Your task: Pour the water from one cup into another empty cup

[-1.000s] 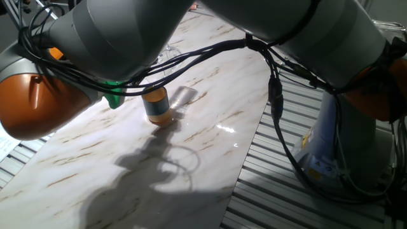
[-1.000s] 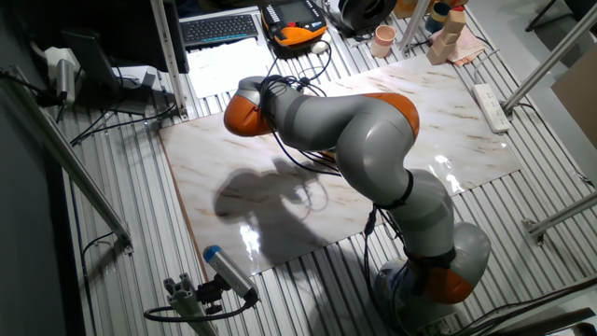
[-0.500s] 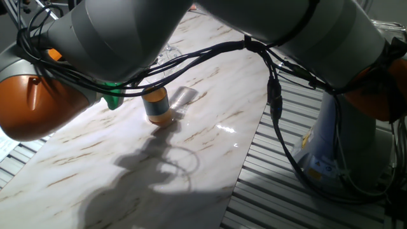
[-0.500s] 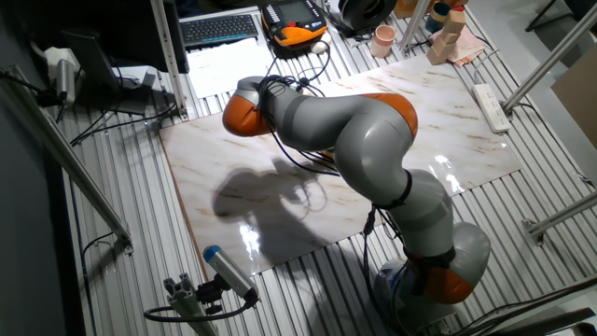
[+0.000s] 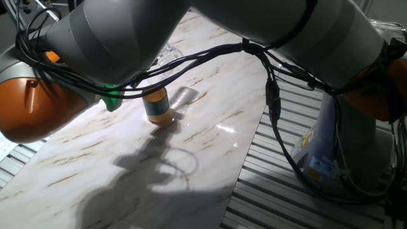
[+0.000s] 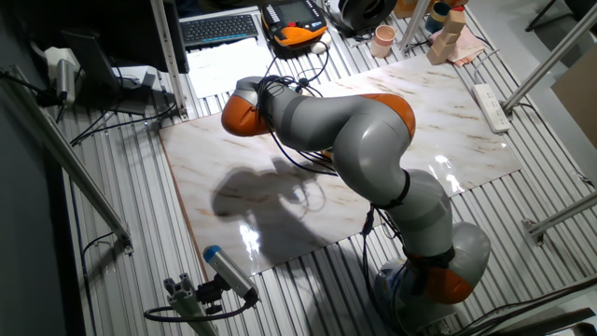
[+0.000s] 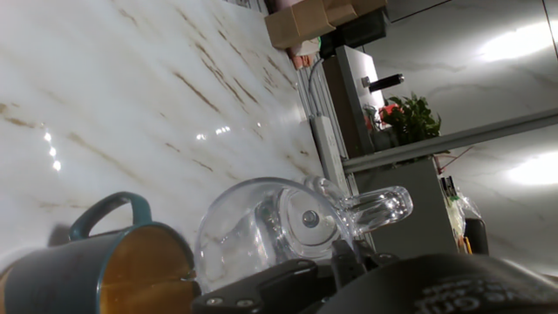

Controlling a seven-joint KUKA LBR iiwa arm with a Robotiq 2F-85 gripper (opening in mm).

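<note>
In the hand view the clear glass cup (image 7: 261,231) lies tilted on its side between my gripper's (image 7: 301,266) dark fingers, handle to the right. I cannot make out water in it. The teal cup (image 7: 105,270), orange inside, sits just left of and below the glass, its mouth open. In one fixed view the teal cup (image 5: 156,105) stands upright on the marble table (image 5: 210,127), right under my arm. The gripper and glass are hidden by the arm in the other fixed view.
The bulky arm (image 6: 345,131) reaches over the marble slab's left half. A pinkish-beige cup (image 6: 382,41), wooden blocks (image 6: 452,28) and a power strip (image 6: 492,105) lie along the far edges. Metal slats surround the slab.
The arm has shifted very slightly to the left; the teal cup has not moved.
</note>
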